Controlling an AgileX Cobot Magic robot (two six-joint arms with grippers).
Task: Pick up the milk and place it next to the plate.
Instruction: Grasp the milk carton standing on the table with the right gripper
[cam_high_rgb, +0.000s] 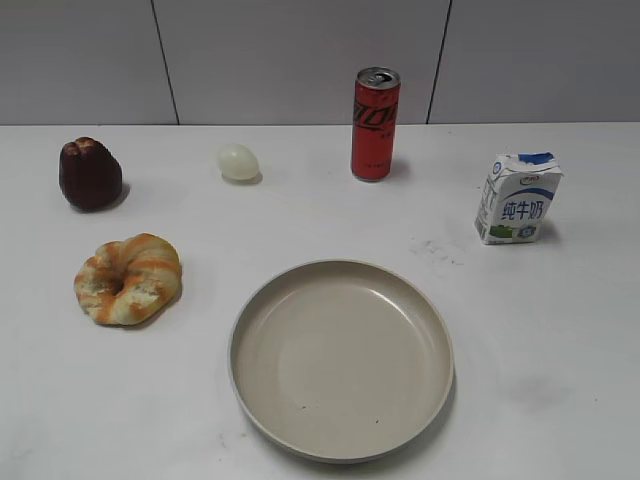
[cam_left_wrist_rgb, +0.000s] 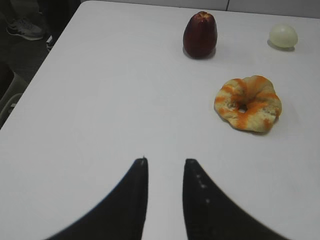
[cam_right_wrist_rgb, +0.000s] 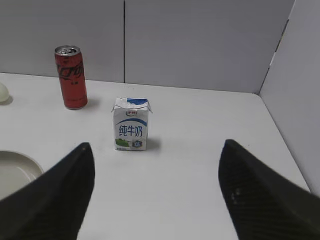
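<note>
The milk (cam_high_rgb: 517, 198) is a small white carton with blue characters and stands upright at the right of the table; it also shows in the right wrist view (cam_right_wrist_rgb: 131, 124). The plate (cam_high_rgb: 262, 300) is a large beige dish at the front middle; its rim shows at the left edge of the right wrist view (cam_right_wrist_rgb: 20, 157). My right gripper (cam_right_wrist_rgb: 157, 150) is wide open and empty, well short of the milk. My left gripper (cam_left_wrist_rgb: 165, 161) is open with a narrow gap, empty, over bare table. Neither gripper shows in the exterior view.
A red can (cam_high_rgb: 375, 124) stands at the back middle, left of the milk. A pale egg (cam_high_rgb: 239, 162), a dark red fruit (cam_high_rgb: 90, 174) and a ring-shaped bread (cam_high_rgb: 128, 279) lie at the left. Grey walls stand behind and to the right (cam_right_wrist_rgb: 300, 75). The table's left edge (cam_left_wrist_rgb: 50, 50) drops away.
</note>
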